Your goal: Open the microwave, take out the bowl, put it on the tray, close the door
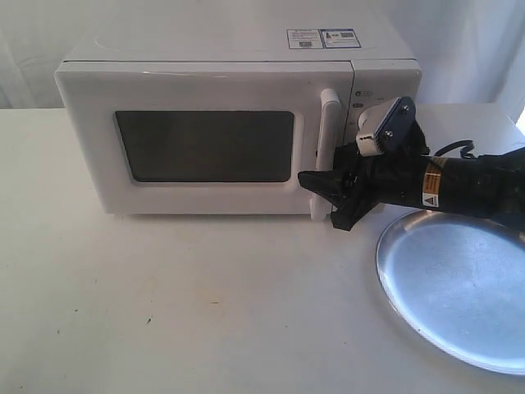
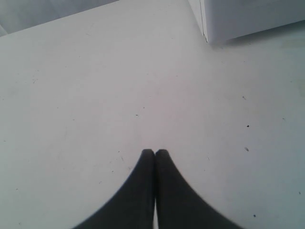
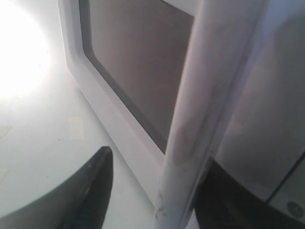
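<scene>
The white microwave (image 1: 213,123) stands at the back of the table with its door (image 1: 205,86) closed. The dark window (image 3: 143,62) shows nothing inside, so the bowl is hidden. My right gripper (image 1: 324,199) is open at the lower end of the vertical bar handle (image 1: 328,139). In the right wrist view the handle (image 3: 205,95) stands between the two fingers of the right gripper (image 3: 157,167), one finger in front of it and one behind it. The silver tray (image 1: 459,287) lies empty at the right front. My left gripper (image 2: 155,152) is shut and empty over bare table.
The right arm (image 1: 467,185) stretches in from the right edge, above the tray's far rim. A corner of the microwave (image 2: 248,19) shows in the left wrist view. White cloth hangs behind the table.
</scene>
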Motion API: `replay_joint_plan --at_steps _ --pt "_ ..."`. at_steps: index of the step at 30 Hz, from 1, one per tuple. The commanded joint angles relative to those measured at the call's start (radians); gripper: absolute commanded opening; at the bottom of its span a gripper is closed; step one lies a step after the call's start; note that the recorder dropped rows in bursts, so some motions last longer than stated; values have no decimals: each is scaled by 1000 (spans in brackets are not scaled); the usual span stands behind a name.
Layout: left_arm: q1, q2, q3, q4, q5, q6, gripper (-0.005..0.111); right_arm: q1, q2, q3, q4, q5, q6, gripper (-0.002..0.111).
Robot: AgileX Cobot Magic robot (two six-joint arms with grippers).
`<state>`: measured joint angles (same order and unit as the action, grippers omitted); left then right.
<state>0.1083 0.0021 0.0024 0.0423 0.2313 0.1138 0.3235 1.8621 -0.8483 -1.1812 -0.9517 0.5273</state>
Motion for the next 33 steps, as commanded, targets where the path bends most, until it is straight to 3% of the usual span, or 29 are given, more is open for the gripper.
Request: replay_joint_plan --at_steps 1,28,33 --pt "0 -2 -2 -8 1 -4 0 129 -11 -15 -341 -269 -108 0" --pt "0 -2 -2 -8 1 -4 0 134 -166 0 -430 -269 -61 0" --pt "0 -2 -2 -8 1 -4 0 24 -166 0 -485 -177 5 0"
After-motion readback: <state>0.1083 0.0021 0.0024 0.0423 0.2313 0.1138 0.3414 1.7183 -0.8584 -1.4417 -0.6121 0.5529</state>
